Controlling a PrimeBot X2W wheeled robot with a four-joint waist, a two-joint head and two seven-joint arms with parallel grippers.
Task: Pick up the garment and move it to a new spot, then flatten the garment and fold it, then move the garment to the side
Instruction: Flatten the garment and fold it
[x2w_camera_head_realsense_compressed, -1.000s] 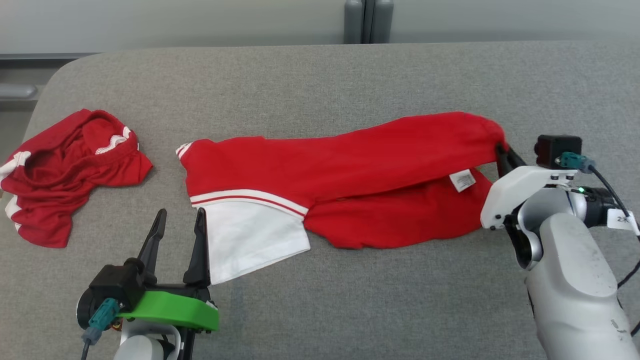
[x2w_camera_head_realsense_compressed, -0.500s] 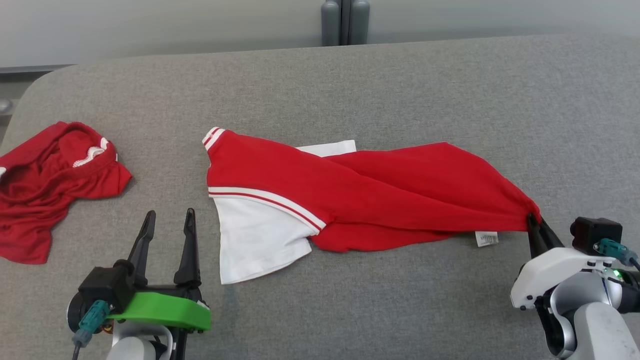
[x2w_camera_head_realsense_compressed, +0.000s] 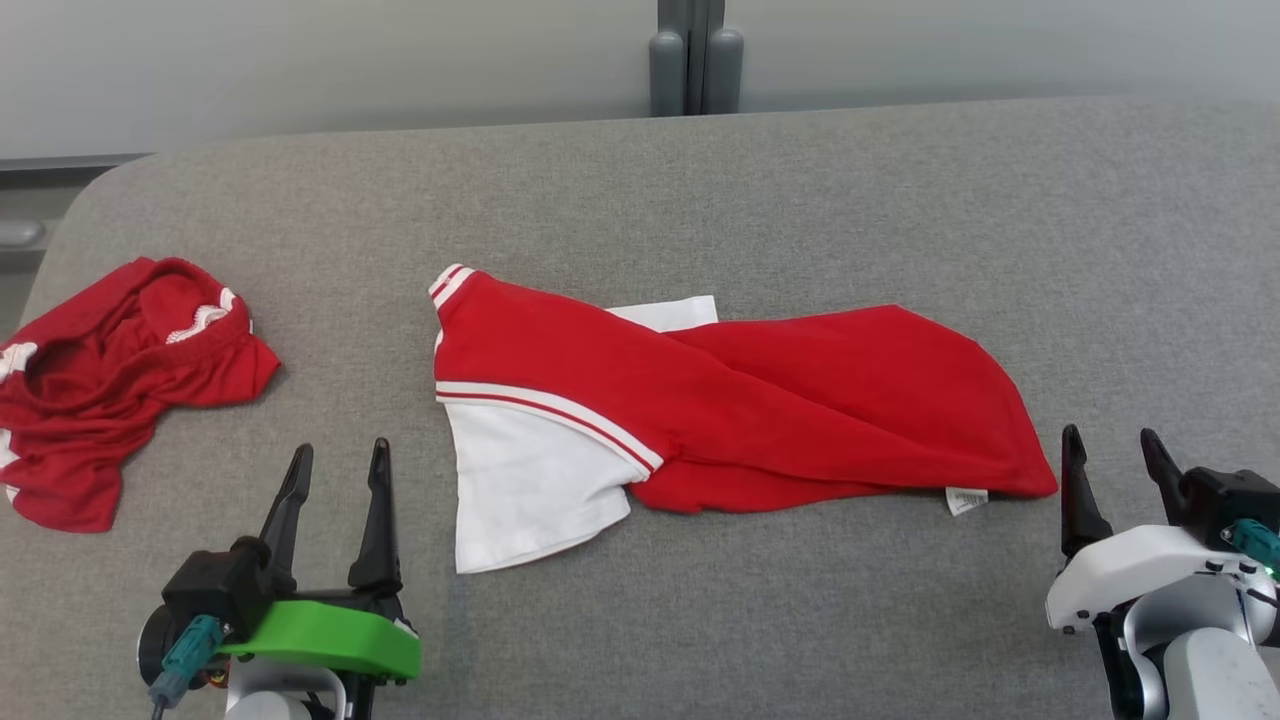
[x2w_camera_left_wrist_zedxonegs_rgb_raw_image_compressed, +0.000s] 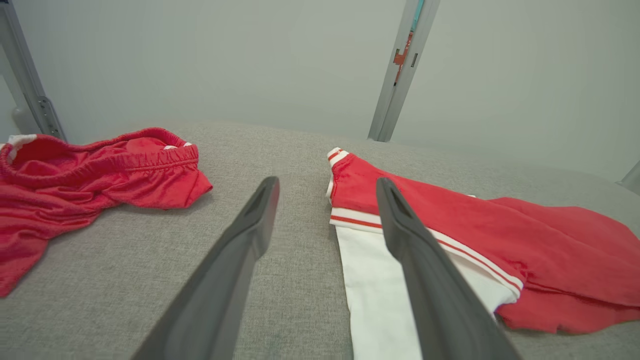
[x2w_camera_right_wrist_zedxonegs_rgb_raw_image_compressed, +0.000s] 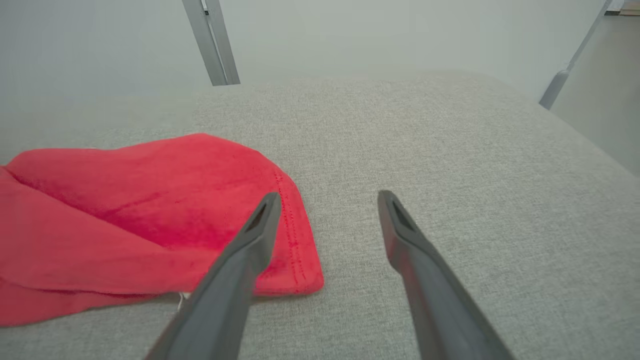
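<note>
A red garment (x2w_camera_head_realsense_compressed: 740, 405) with white panels and striped trim lies twisted and stretched across the middle of the grey table (x2w_camera_head_realsense_compressed: 700, 180); it also shows in the left wrist view (x2w_camera_left_wrist_zedxonegs_rgb_raw_image_compressed: 500, 240) and the right wrist view (x2w_camera_right_wrist_zedxonegs_rgb_raw_image_compressed: 140, 215). Its white panel (x2w_camera_head_realsense_compressed: 520, 480) points toward me and a small label (x2w_camera_head_realsense_compressed: 967, 499) sticks out at its right corner. My right gripper (x2w_camera_head_realsense_compressed: 1112, 446) is open with nothing in it, just right of that corner (x2w_camera_right_wrist_zedxonegs_rgb_raw_image_compressed: 327, 200). My left gripper (x2w_camera_head_realsense_compressed: 339, 457) is open and empty, left of the white panel (x2w_camera_left_wrist_zedxonegs_rgb_raw_image_compressed: 327, 185).
A second red garment (x2w_camera_head_realsense_compressed: 110, 375) with white trim lies crumpled at the table's left edge (x2w_camera_left_wrist_zedxonegs_rgb_raw_image_compressed: 85, 175). A grey post (x2w_camera_head_realsense_compressed: 695, 55) stands behind the table's far edge. Bare grey cloth runs along the back and the right of the table.
My right gripper has let go of the garment's right corner and opened, drawing back to the right. The garment now lies on the table. The head camera has shifted slightly.
</note>
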